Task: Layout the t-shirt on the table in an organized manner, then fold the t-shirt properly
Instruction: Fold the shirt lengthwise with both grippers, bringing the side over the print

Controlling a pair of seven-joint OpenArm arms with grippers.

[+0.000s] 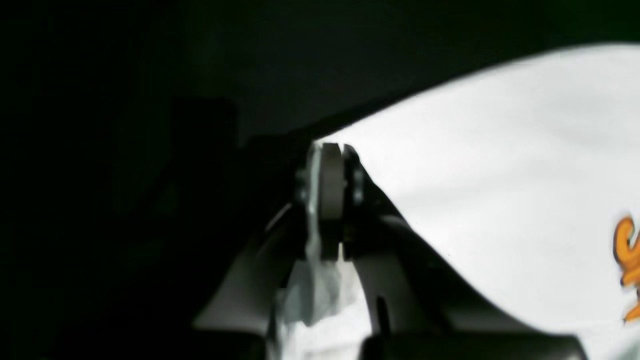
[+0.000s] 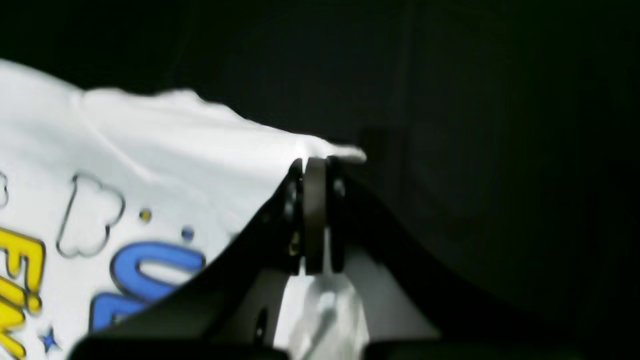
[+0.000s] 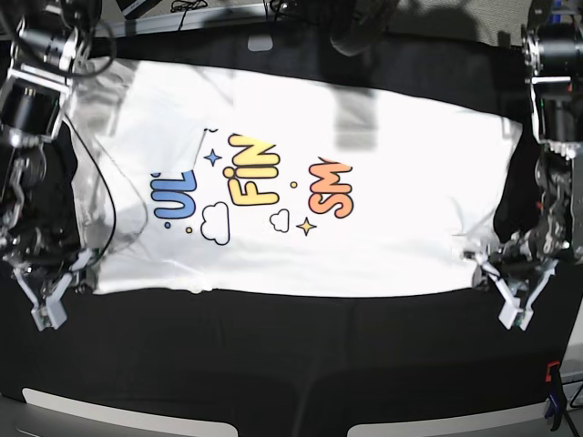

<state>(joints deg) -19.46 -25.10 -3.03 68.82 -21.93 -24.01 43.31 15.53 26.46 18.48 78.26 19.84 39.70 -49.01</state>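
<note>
A: Up close, the left end effector (image 1: 330,200) is clamped on a white fold of the t-shirt (image 1: 500,175); the right end effector (image 2: 315,215) pinches the opposite edge the same way.

B: Only the base view shows the whole t-shirt, print up, stretched sideways across the black worktop (image 3: 291,364), its long axis running between both arms. A blue clamp (image 3: 552,401) grips the worktop's near corner.

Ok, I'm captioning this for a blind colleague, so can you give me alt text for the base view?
A white t-shirt with colourful cartoon letters lies stretched sideways, print up, across the black table. The left gripper pinches its edge on the picture's right, and the right gripper is shut at the opposite edge.
</note>
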